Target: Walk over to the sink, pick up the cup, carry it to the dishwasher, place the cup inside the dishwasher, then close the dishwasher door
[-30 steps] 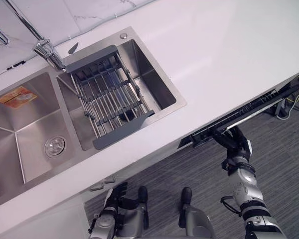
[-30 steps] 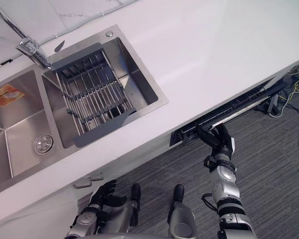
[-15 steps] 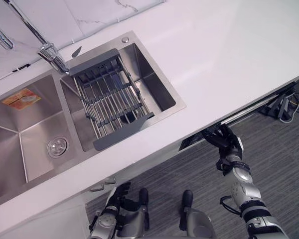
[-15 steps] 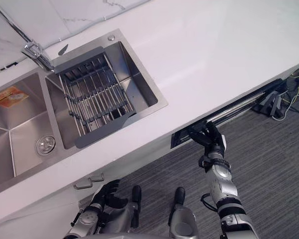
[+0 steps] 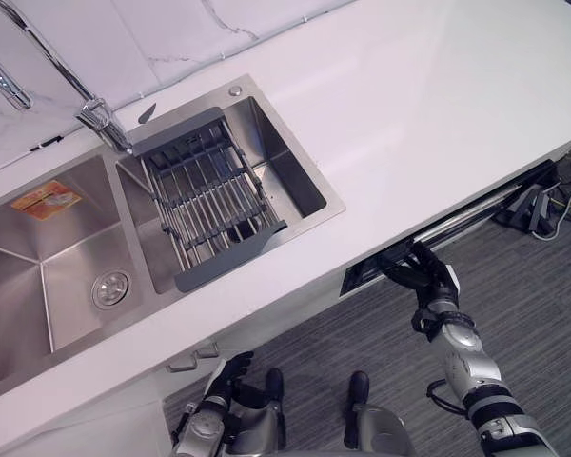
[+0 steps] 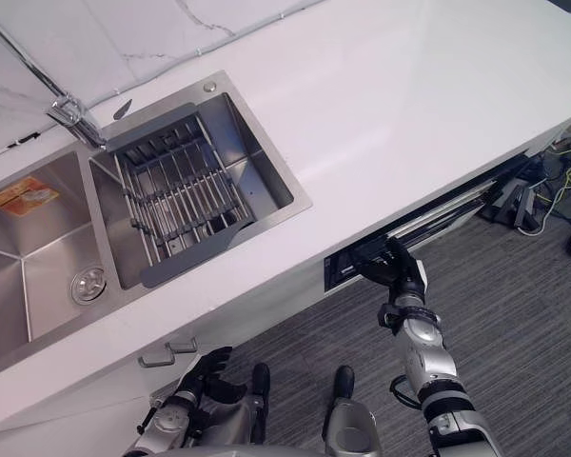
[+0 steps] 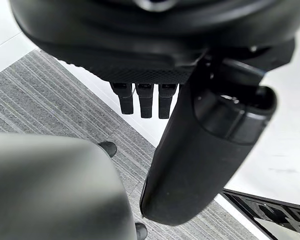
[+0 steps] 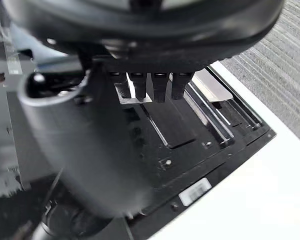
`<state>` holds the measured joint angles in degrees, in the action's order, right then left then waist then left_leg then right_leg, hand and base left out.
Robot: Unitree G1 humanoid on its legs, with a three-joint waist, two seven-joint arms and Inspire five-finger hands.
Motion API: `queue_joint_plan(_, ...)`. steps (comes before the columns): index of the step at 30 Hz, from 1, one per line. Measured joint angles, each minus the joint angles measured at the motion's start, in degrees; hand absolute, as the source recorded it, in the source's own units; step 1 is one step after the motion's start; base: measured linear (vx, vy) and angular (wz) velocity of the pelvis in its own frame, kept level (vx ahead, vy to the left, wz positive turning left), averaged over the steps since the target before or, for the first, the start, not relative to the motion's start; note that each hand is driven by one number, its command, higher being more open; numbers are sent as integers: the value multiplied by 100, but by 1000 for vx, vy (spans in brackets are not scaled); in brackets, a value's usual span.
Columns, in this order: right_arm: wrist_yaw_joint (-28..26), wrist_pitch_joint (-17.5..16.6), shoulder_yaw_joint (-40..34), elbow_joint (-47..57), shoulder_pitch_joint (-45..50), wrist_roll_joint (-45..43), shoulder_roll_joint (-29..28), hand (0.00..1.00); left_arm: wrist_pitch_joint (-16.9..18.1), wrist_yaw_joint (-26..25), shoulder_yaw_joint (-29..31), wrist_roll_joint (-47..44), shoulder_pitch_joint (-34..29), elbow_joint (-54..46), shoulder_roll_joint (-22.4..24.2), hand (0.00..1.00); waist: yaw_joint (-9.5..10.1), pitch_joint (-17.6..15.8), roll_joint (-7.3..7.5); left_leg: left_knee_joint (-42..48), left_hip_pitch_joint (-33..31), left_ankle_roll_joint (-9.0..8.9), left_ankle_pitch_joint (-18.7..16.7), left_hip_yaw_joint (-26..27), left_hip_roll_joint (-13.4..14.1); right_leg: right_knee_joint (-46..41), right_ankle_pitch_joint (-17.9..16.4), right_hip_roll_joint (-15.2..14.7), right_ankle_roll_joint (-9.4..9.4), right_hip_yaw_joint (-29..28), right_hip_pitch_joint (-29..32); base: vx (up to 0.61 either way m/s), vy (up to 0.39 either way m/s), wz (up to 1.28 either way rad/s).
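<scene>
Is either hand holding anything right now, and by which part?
Nothing is gripped. The open right hand presses against the top edge of the dishwasher door; the left hand is empty.

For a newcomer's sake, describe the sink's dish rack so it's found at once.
A steel double sink sits in the white worktop. The dish rack spans its right basin by the faucet: grey end plates joined by metal bars, unlike the left basin with its orange sticker.

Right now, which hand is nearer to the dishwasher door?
Right. The right hand is at the top edge of the dishwasher door; the left hand hangs low, below the sink, well away from it.
</scene>
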<state>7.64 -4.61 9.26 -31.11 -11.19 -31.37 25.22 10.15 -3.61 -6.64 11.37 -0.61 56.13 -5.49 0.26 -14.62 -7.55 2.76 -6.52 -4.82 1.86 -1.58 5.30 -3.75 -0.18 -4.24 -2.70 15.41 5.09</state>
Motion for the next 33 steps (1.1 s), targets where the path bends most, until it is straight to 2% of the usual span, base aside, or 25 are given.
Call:
queue_joint_plan(4, 0, 143, 351, -243, -126, 669, 251, 90, 7, 7, -4, 8, -22, 120, 0, 90, 5, 193, -1, -51, 8, -33, 21, -26, 45, 13, 0, 48, 0, 32, -8, 9, -19, 2)
queue_joint_plan(8, -1, 260, 786, -644, -531, 1124, 495, 90, 20, 9, -64, 135, -24, 112, -3, 90, 7, 219, 0, -63, 36, -86, 58, -87, 88, 33, -6, 96, 15, 86, -68, -25, -38, 7)
queue_joint_plan(13, -18, 338, 1105, -1081, -953, 1561, 633, 90, 27, 13, -99, 165, -25, 82, -7, 90, 38, 236, 0, -139, 6, -189, 175, -265, 177, 100, 15, 203, 154, 246, -101, -48, -56, 13)
queue_joint_plan(20, -142, 340, 1153, -1372, -1092, 1931, 628, 90, 24, 14, -163, 165, -54, 73, -8, 90, 45, 357, -15, -228, -24, -242, 277, -336, 243, 184, 56, 289, 229, 330, -99, -28, -33, 5)
queue_joint_plan(27, -145, 340, 1128, -1408, -1117, 1931, 610, 90, 17, 12, -162, 163, -54, 53, -8, 90, 37, 359, -12, -232, -40, -246, 292, -340, 243, 214, 81, 296, 263, 335, -98, -3, 0, 1)
queue_joint_plan(33, -262, 340, 885, -1036, -791, 1930, 675, 90, -1, 5, -160, 162, -53, 53, -5, 90, 28, 379, 11, -277, -39, -245, 291, -339, 242, 222, 77, 297, 258, 300, -80, 0, 0, 0)
